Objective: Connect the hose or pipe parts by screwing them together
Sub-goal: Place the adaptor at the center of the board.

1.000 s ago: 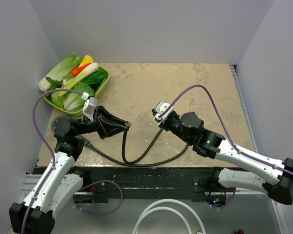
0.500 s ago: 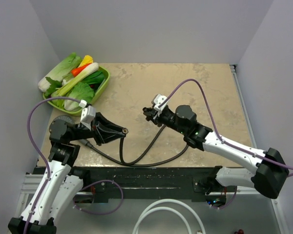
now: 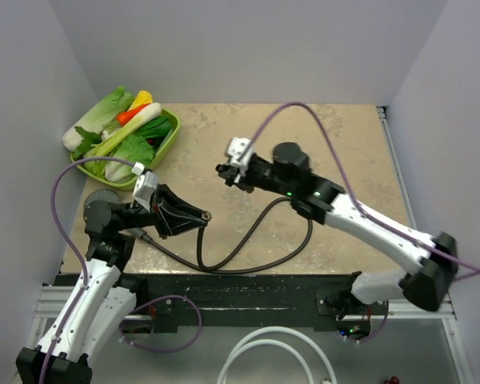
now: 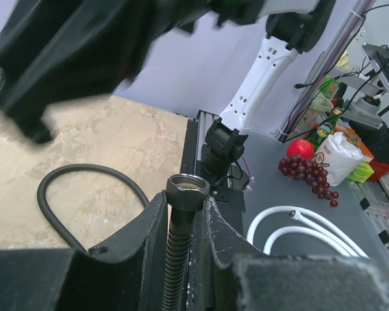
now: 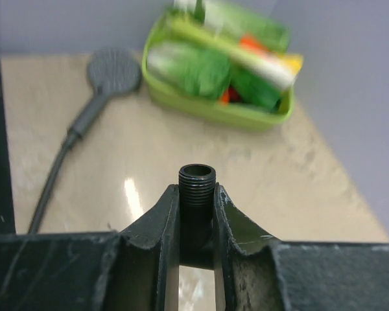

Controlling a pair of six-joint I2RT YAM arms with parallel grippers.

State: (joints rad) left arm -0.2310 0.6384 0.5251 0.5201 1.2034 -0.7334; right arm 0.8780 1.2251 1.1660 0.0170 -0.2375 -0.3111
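1. Find the dark-brown hose (image 3: 240, 270) lying in a loop on the table (image 3: 328, 136) between the two arms, with its end nut (image 4: 187, 189) lifted off the surface, open mouth upward in the left wrist view
2. Read the left gripper (image 4: 185, 210) as narrowed onto the hose just under the end nut, fingers (image 4: 149, 227) touching the ribbed body on both sides
3. Read the right gripper (image 5: 196, 197) as narrowed onto the small black fitting (image 5: 196, 178), raised over the middle of the table, threaded stub standing clear of the fingertips
4. Treat the rest of the fitting as hidden between and below the fingers; overall shape not determinable
5. Confirm from the top view only: end nut and fitting apart, not touching
6. Locate the grey shower-head disc (image 5: 115, 70) flat on the table just beside the tray; plain in the right wrist view, mostly covered by the left arm in the top view
7. Disregard the blurred dark mass across the top of the left wrist view; too soft to identify
8. Note the green tray (image 3: 170, 138) at the far left corner, filled with vegetables (image 3: 120, 112): leafy greens, plus orange and yellow pieces
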